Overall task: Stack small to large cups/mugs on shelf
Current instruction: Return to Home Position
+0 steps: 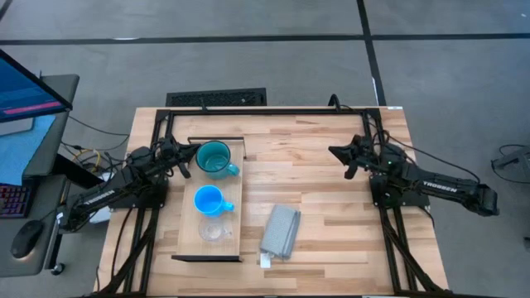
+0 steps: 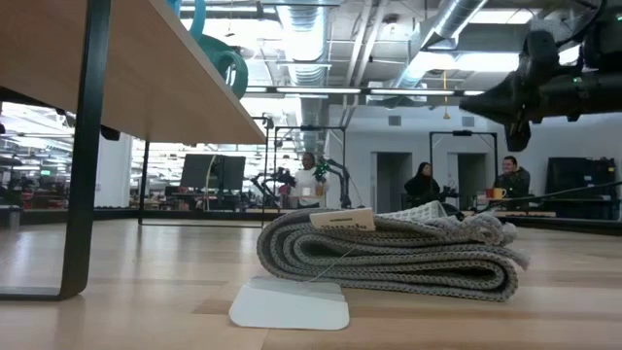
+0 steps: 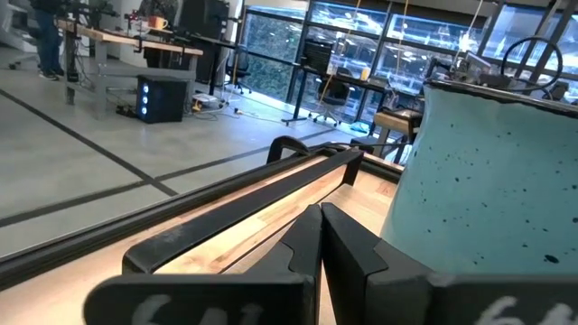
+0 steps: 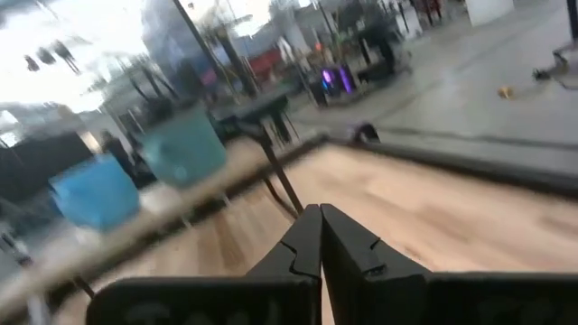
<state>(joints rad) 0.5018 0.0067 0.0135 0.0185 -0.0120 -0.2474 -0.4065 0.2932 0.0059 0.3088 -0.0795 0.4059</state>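
Fingers together, our left gripper [image 1: 184, 162] sits beside the teal mug [image 1: 214, 157]; our right gripper [image 1: 341, 156], likewise closed, hangs over bare table [image 1: 331, 223]. The mug's handle points toward the right arm.

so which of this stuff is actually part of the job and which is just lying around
Job: clear cup, blue mug, teal mug, all on the shelf; left gripper shut beside the teal mug; right gripper shut above the tabletop.
Lying about: folded grey cloth on the tabletop beside the shelf.

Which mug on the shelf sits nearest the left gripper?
The teal mug, the largest, at the far end of the shelf, just beside the left gripper. The blue mug stands mid-shelf and the clear cup at the near end, both farther off.
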